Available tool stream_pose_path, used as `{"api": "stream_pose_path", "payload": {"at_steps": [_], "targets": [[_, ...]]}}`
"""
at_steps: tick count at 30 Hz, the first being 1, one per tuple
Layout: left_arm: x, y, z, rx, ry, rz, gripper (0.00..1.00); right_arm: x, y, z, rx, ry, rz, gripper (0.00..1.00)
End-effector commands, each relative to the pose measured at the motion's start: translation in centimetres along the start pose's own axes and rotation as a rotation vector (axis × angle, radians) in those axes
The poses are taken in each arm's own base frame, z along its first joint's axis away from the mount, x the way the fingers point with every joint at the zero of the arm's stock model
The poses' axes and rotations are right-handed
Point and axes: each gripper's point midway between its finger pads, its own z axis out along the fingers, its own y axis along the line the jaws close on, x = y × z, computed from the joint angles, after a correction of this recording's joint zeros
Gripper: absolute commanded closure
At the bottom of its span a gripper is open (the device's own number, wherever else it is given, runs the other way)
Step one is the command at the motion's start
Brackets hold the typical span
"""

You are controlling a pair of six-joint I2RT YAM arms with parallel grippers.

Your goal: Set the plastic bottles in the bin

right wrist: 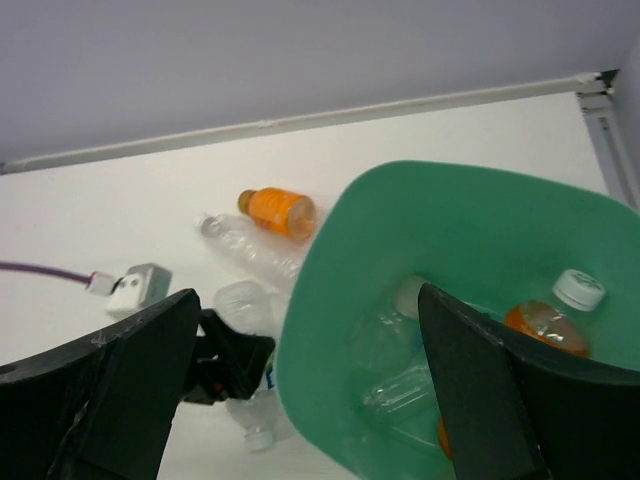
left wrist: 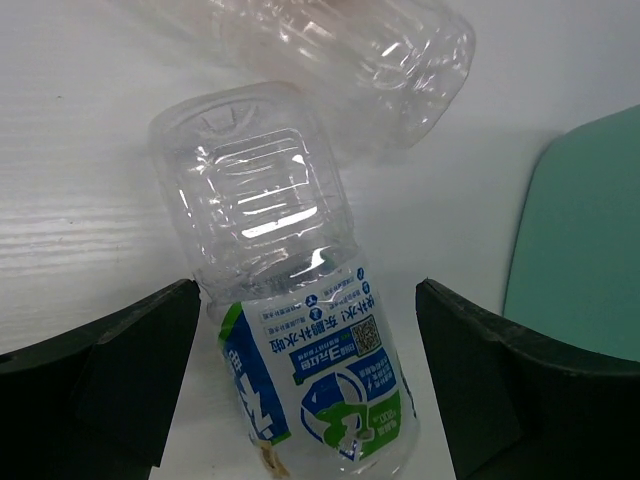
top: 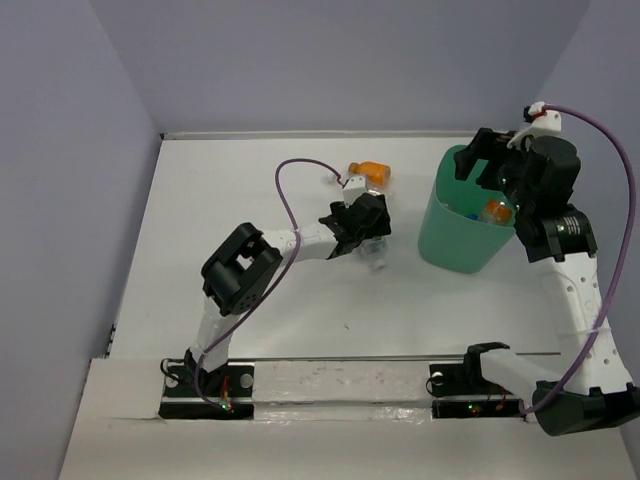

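Left gripper (top: 372,245) is wide open and empty, its fingers straddling a clear labelled bottle (left wrist: 290,290) that lies on the white surface (left wrist: 80,200) near the bin (top: 455,235). A second clear bottle (left wrist: 350,60) lies right at its far end; contact can't be told. The orange bottle (top: 368,172) is further off. Right gripper (right wrist: 307,300) is open over the bin, holding nothing; several bottles are inside. Advice: lower squarely and close across the labelled middle. Squeeze gently, since the thin wall will likely buckle, then lift clear of the neighbour.

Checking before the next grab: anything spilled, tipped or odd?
Nothing stands out. The bin stands upright with bottles inside; the labelled bottle and orange bottle lie on their sides on the table, no spill visible.
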Motion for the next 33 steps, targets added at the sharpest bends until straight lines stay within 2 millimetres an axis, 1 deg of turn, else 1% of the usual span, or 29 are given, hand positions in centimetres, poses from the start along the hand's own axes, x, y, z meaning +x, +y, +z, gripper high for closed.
{"api": "stream_pose_path", "payload": {"at_steps": [1,3,4,5,6,7,8,9,10,11,12,14,15,16,17,18,19,20,21,22,23,24,27,28,29,30,31,32,33], "targets": [[-1.4,0.3,0.6,-0.060,-0.038,0.026,0.01,0.2,4.5,-1.0,-0.204,0.024,-0.018,0.05],[-1.1,1.3,0.9,-0.101,-0.041,0.046,0.02,1.2,6.5,-1.0,-0.271,0.069,-0.048,0.05],[-1.0,1.6,0.9,-0.114,-0.041,0.055,0.04,1.5,7.2,-1.0,-0.289,0.083,-0.065,0.04],[-0.6,2.4,0.9,-0.135,-0.036,0.064,0.09,2.4,8.8,-0.8,-0.326,0.112,-0.086,0.04],[-0.4,2.8,0.8,-0.146,-0.036,0.068,0.13,2.8,9.4,-0.8,-0.334,0.125,-0.101,0.04],[-0.3,3.2,0.7,-0.159,-0.042,0.074,0.14,2.8,9.9,-0.8,-0.336,0.129,-0.113,0.04],[0.3,4.1,0.6,-0.178,-0.033,0.087,0.16,3.1,10.4,-0.8,-0.350,0.137,-0.116,0.04],[0.2,4.4,0.4,-0.184,-0.035,0.090,0.20,3.4,11.4,-0.9,-0.380,0.147,-0.116,0.04],[0.6,4.8,0.3,-0.191,-0.030,0.095,0.22,3.6,11.8,-1.0,-0.388,0.151,-0.116,0.04],[0.9,5.5,-0.1,-0.201,-0.026,0.101,0.28,3.8,12.2,-1.0,-0.397,0.152,-0.114,0.04],[1.0,5.8,-0.4,-0.201,-0.026,0.101,0.32,3.9,12.5,-1.1,-0.399,0.155,-0.113,0.04],[1.0,5.9,-1.2,-0.181,-0.034,0.094,0.39,4.9,13.0,-1.1,-0.409,0.177,-0.099,0.03],[0.8,6.1,-2.1,-0.156,-0.043,0.086,0.44,5.1,13.5,-1.2,-0.416,0.183,-0.073,0.03],[0.8,6.2,-2.7,-0.143,-0.047,0.081,0.45,5.4,13.4,-1.0,-0.409,0.186,-0.058,0.03],[0.4,6.1,-3.3,-0.121,-0.060,0.068,0.47,6.7,13.6,-0.9,-0.409,0.208,-0.049,0.03],[0.1,6.5,-4.9,-0.101,-0.071,0.058,0.48,7.1,13.4,-0.6,-0.391,0.207,-0.029,0.03],[-0.5,5.6,-5.6,-0.039,-0.095,0.038,0.48,7.1,14.1,-0.5,-0.406,0.195,0.012,0.03],[-1.1,5.7,-7.3,0.003,-0.117,0.022,0.50,8.3,14.4,-0.5,-0.417,0.217,0.023,0.03],[-0.2,6.0,-7.3,0.016,-0.106,0.026,0.50,8.4,14.5,-0.3,-0.417,0.216,0.039,0.03],[-2.1,4.4,-9.0,0.100,-0.151,-0.010,0.51,8.5,15.3,-0.4,-0.440,0.217,0.066,0.03],[-2.8,4.0,-9.9,0.134,-0.168,-0.020,0.51,8.6,15.6,-0.3,-0.447,0.216,0.078,0.02],[-3.6,3.6,-11.5,0.181,-0.197,-0.026,0.51,9.3,16.1,-0.3,-0.458,0.235,0.097,0.02],[-4.4,2.5,-13.5,0.275,-0.221,-0.017,0.51,9.9,17.9,-0.7,-0.511,0.237,0.141,0.02],[-5.0,1.6,-15.0,0.342,-0.243,-0.023,0.51,10.3,18.4,-0.6,-0.531,0.245,0.175,0.01],[-5.4,1.1,-15.6,0.374,-0.258,-0.022,0.51,10.9,19.0,-0.7,-0.553,0.260,0.181,0.01],[-6.1,0.6,-16.8,0.419,-0.288,-0.018,0.51,11.7,19.6,-0.6,-0.573,0.293,0.201,0.00],[-6.1,0.0,-17.4,0.464,-0.287,-0.006,0.51,12.3,20.3,-0.7,-0.595,0.306,0.210,0.00],[-6.2,-0.3,-17.9,0.489,-0.296,0.001,0.51,12.6,20.5,-0.5,-0.602,0.317,0.213,0.00],[-6.3,-0.5,-18.3,0.505,-0.303,0.007,0.51,13.0,21.1,-0.8,-0.622,0.331,0.215,0.00]]}}
